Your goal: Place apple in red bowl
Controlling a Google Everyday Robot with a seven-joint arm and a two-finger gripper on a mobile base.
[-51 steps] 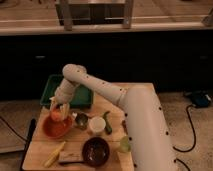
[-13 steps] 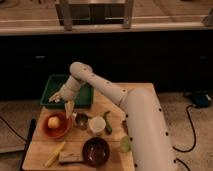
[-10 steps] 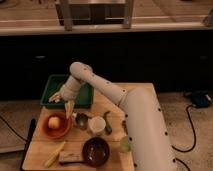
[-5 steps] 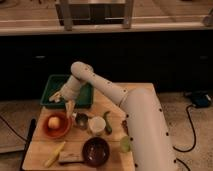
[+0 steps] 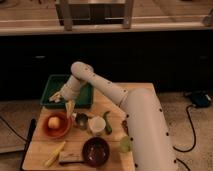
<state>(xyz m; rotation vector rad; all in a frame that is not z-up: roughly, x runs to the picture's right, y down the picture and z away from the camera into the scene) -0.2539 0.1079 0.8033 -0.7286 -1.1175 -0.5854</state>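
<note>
The robot's white arm (image 5: 127, 107) is reaching from the lower right up across the desk (image 5: 37, 147) and bending down at its elbow toward the left. The wooden desk is carrying everything else. At its back left corner a green tray (image 5: 52, 84) is lying, with the pincer's pale yellowish finger over its front edge. In front of the tray, on the left side of the desk, the red bowl (image 5: 47, 133) is sitting upright. A dark maroon bowl (image 5: 96, 151) is resting nearer the front edge, right of the red one and apart from it. The pincer (image 5: 70, 106) is hanging just above the desk at the tray's front edge, beyond the red bowl's back right rim and not touching it; it is open. A white cup (image 5: 97, 125) is standing behind the maroon bowl, with a small metal cup (image 5: 81, 120) just beside it on the left. The apple (image 5: 54, 122) is lying inside the red bowl, near its middle. A pale-green fruit (image 5: 125, 144) is sitting right of the maroon bowl, close to the arm.
</note>
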